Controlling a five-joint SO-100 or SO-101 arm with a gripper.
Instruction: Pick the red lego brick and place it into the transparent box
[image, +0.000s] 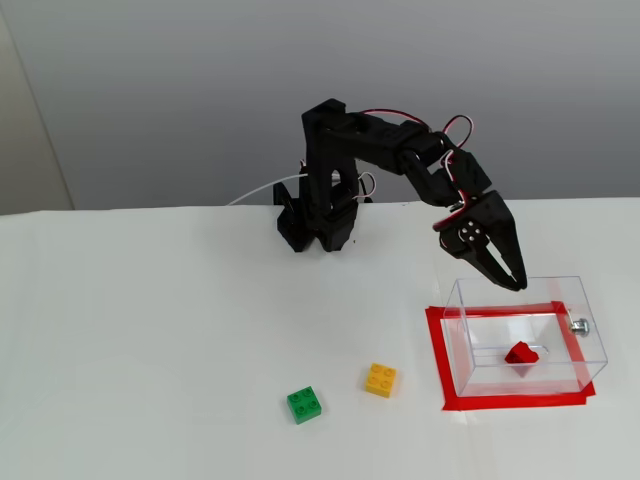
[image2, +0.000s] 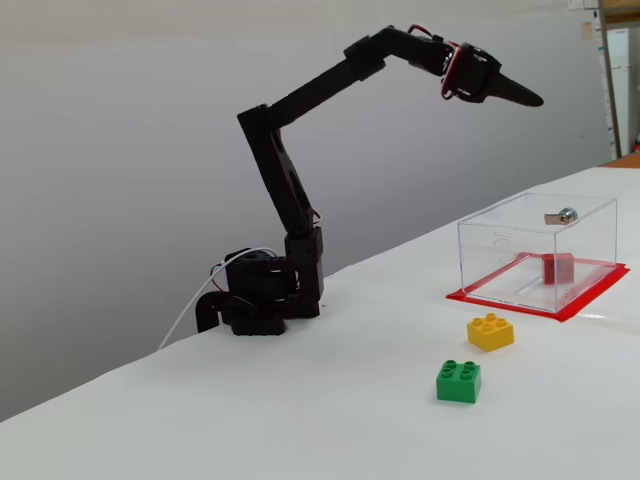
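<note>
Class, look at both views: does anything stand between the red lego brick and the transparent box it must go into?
Nothing visible does. The red lego brick already lies inside the transparent box, and the gripper is raised above it.

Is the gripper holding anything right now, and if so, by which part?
Nothing is held. The gripper is raised, its fingers empty, while the red lego brick lies inside the transparent box.

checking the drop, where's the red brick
In both fixed views the red brick lies inside the transparent box, right of the yellow brick.
</note>
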